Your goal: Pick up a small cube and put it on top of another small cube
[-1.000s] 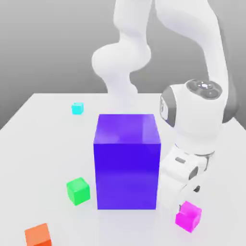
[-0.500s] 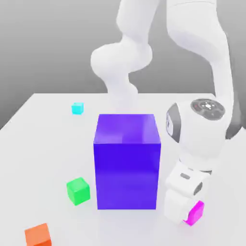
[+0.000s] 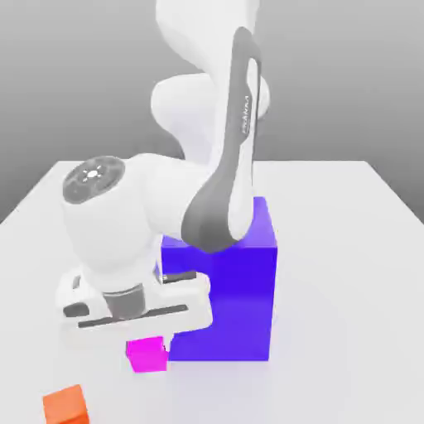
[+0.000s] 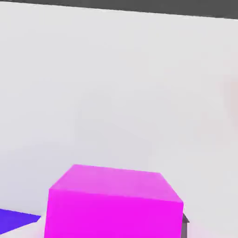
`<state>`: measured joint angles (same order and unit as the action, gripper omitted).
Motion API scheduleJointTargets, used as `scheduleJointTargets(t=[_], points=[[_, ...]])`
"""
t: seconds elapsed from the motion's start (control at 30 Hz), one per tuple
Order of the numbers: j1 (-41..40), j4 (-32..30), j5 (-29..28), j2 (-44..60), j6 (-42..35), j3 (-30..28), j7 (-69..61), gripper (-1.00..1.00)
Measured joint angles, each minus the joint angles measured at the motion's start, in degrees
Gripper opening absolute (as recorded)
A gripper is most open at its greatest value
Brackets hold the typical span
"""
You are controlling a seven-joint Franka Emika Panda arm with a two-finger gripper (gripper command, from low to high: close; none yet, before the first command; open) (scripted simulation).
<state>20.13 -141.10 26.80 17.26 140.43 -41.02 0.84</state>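
The small magenta cube (image 3: 147, 354) hangs just under the white hand, in front of the big block's lower left corner in the exterior view. My gripper (image 3: 149, 339) is shut on it from above, and the hand hides most of the fingers. The hand view has the magenta cube (image 4: 114, 202) close up, with white table behind it. The small green and cyan cubes are hidden behind the hand and arm.
A big blue-purple block (image 3: 236, 306) stands at the middle of the white table (image 3: 348, 273), right beside the hand. A small orange cube (image 3: 66, 406) lies near the front edge at the exterior view's left. The arm's bulky wrist covers the table's left middle.
The gripper closed on the magenta cube at the block's right front. The arm then swung across to the block's left front, taking the cube along.
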Motion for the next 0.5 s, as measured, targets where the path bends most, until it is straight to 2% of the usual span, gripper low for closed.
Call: scheduleJointTargets(t=[0.1, 0.27, 0.5], points=[[-0.8, -2.9, -5.0, -4.2, 0.8, -2.3, -6.4, -1.0], [0.1, -9.2, -17.8, -13.6, 4.5, -4.0, -17.2, -1.0], [-1.9, -18.1, -36.3, -26.6, 9.1, -2.6, -32.4, -1.0]])
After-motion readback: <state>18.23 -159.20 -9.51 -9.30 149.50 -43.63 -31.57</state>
